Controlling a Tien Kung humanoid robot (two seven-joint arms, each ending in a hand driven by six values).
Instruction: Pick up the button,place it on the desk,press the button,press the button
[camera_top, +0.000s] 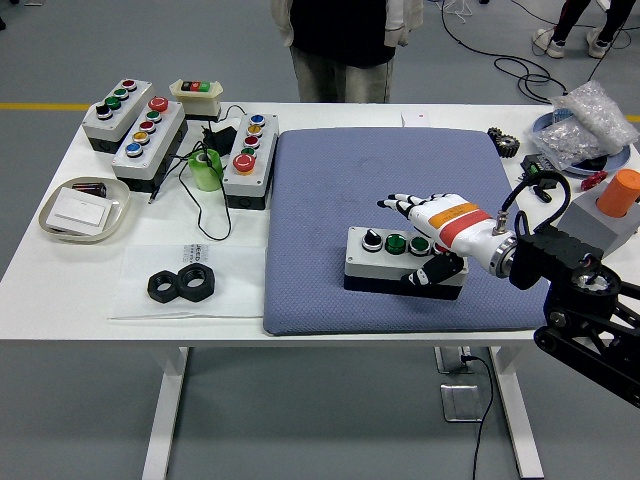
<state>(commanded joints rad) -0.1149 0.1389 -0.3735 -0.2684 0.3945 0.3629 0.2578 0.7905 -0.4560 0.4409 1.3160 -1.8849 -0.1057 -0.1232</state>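
The button box (403, 260), a grey-lidded, dark-based control station with a black knob and two green buttons on top, lies on the blue mat (330, 190) that covers the middle of the desk (150, 275), toward the mat's six o'clock edge. The right hand (432, 232) sits over the box's three o'clock end: its white fingers (400, 204) are stretched out flat and spread, pointing to about ten o'clock above the lid, while the dark thumb (433, 273) hangs against the near side wall. It does not look like a closed grasp; the hand appears open, resting on or just above the box, holding nothing.

Judging by its look, the box is a rigid plastic shell, fairly light, with hard smooth walls that could slip between hard fingertips. It will not deform, so the grip must come from squeezing opposite long sides, fingers over the far wall and thumb on the near wall, around the middle so it does not tip. The protruding buttons and knob are the parts to keep clear of when gripping. The soft mat should stop it sliding when pressed from above.

The left arm is not visible. A person (340, 40) stands at twelve o'clock, beyond the desk, hands off everything.
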